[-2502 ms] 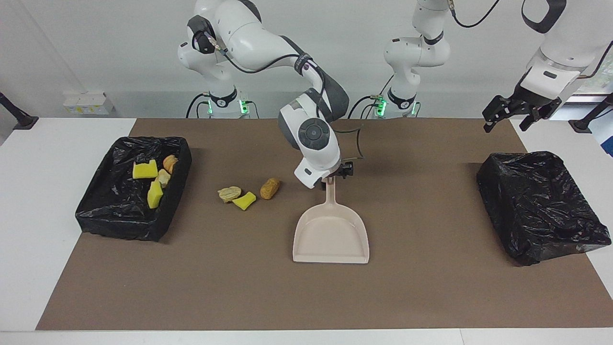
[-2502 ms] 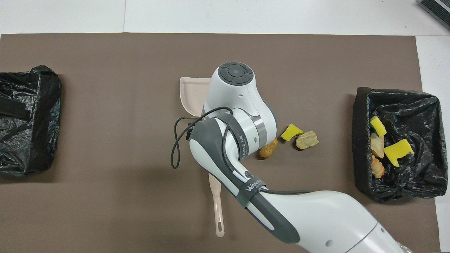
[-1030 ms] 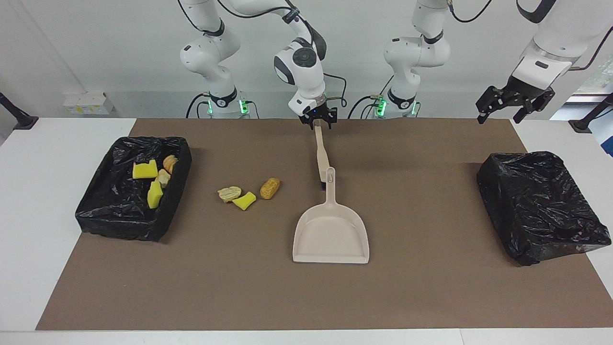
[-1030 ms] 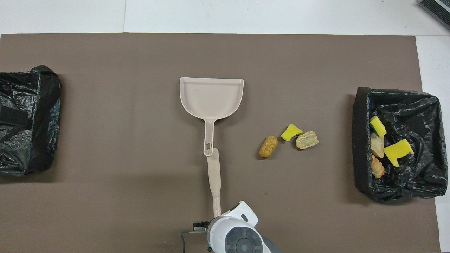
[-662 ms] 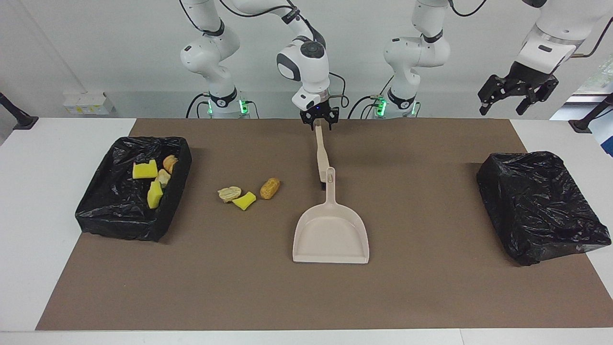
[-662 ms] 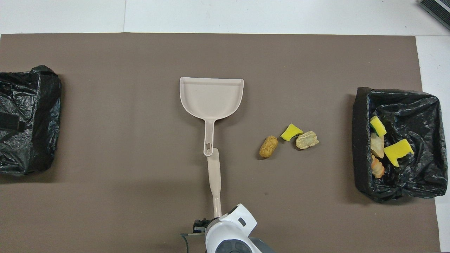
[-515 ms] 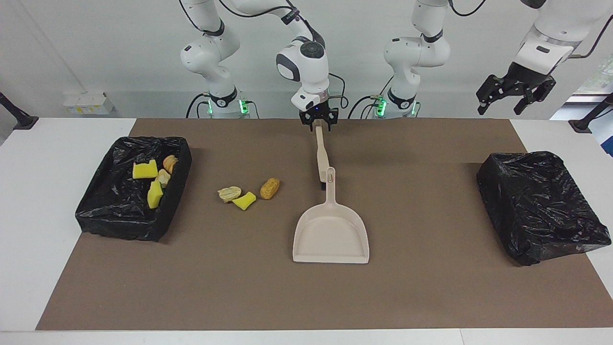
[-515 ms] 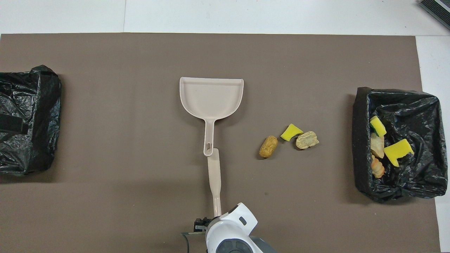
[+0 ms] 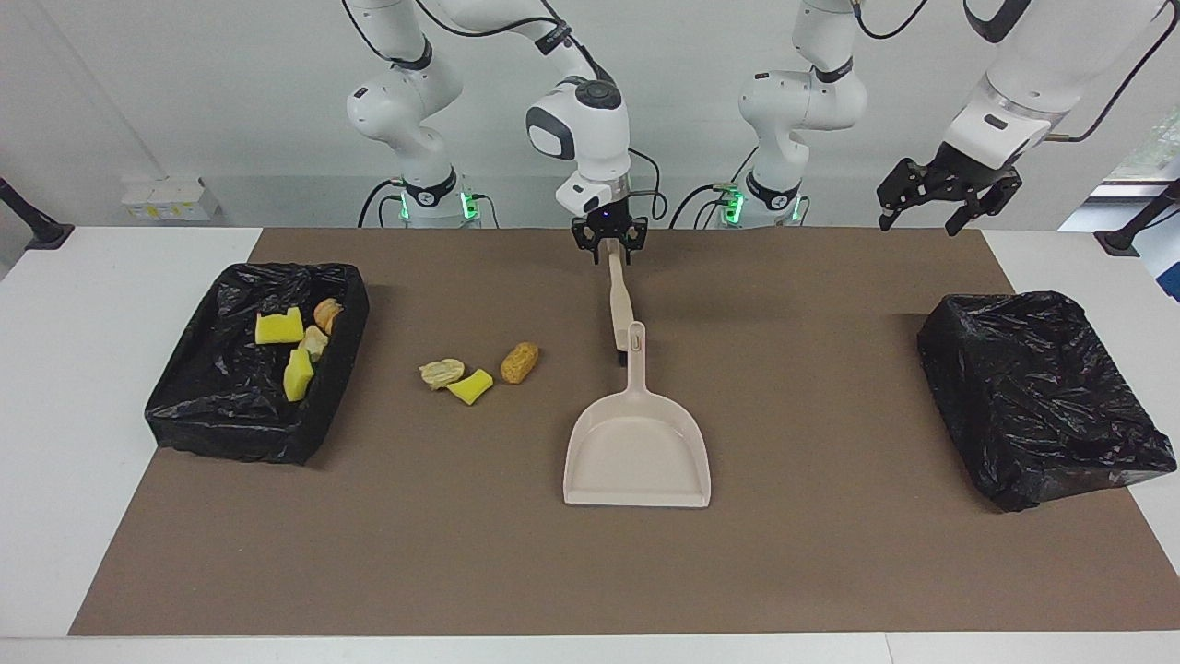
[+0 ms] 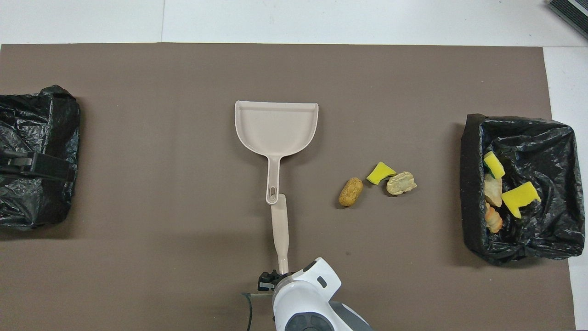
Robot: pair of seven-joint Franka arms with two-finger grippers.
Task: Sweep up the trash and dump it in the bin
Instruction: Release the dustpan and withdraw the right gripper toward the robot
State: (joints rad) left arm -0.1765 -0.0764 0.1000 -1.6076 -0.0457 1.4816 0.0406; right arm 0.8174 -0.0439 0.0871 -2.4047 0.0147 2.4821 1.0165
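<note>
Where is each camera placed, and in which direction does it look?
Facing view: high across the table, looking toward both robots; both arms show, the right gripper over the brush, the left gripper in the air.
Overhead view: above the robots' end, looking steeply down; only the right arm's wrist and a bit of the left gripper show.
Both show the dustpan, three scraps and two black bins.

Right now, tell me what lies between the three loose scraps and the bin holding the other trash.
Nothing visible: only bare brown mat separates the three scraps from the bin at the right arm's end. The dustpan lies toward the table's middle, out of that path.
</note>
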